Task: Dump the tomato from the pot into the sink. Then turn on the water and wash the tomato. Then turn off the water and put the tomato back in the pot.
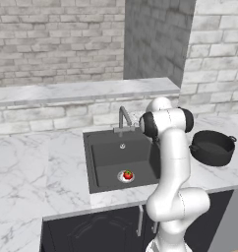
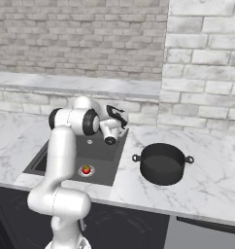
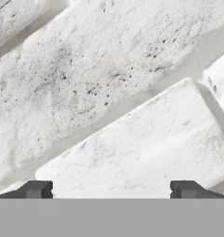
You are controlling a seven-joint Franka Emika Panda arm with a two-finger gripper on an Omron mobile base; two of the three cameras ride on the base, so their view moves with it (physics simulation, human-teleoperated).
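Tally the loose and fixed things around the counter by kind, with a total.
Tomato: 1, on the sink's drain
Pot: 1, on the counter right of the sink
Sink: 1
Faucet: 1
Total: 4

In the left base view the white arm covers the right edge of the dark grey rectangular recessed sink [image 1: 108, 152] and part of the grey metal bent-spout faucet [image 1: 123, 118], and it leaves the near left handle of the wide, shallow black pot [image 1: 213, 146] in view. In the right base view the arm's upright link hides the sink's left part, and the faucet cannot be made out behind the arm. The small round red tomato [image 1: 127, 174] is too small to show detail, and of the end effector [image 3: 112, 189] only the two dark tips show in the hand view, set wide apart.
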